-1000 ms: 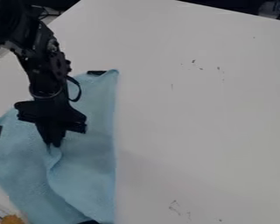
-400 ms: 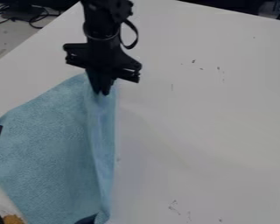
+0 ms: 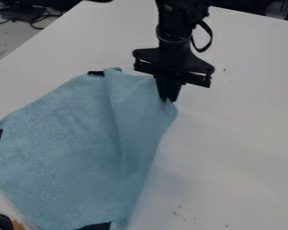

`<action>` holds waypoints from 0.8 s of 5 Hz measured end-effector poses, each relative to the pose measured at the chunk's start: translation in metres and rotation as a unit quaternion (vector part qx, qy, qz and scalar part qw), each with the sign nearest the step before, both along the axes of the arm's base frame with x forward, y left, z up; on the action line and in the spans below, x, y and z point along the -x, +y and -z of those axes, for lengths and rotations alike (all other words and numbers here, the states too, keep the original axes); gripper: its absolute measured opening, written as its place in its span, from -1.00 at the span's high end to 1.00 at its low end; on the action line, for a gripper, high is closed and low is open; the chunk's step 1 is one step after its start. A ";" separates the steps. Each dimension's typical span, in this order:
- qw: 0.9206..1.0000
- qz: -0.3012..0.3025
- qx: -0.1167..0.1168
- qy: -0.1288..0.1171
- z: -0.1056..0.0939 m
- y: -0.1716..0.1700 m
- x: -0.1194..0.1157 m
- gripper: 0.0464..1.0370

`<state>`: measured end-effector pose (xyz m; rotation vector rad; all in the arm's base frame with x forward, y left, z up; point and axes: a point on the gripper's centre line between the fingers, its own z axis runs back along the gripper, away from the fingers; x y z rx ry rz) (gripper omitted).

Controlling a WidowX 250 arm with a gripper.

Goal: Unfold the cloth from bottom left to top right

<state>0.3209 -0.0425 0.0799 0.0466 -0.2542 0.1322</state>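
Hand (image 3: 170, 99) grips 1 corner of the cloth (image 3: 62, 152), apparently mid-unfold; next, draw it rightward, lay flat, release.

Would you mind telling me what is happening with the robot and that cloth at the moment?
The black two-finger gripper has its fingertips closed on an edge of the light blue fabric cloth, at the upper right. The cloth lies on the white table, much of it spread out, with a lengthwise fold still running down its right part.
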 end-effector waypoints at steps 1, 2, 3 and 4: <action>1.000 0.012 0.015 0.016 0.016 -0.021 -0.001 0.98; 0.999 0.022 0.027 0.017 0.024 -0.033 -0.002 0.98; 0.999 0.024 0.041 0.006 0.025 -0.042 -0.005 0.95; 0.999 0.023 0.039 0.022 0.025 -0.049 0.001 0.65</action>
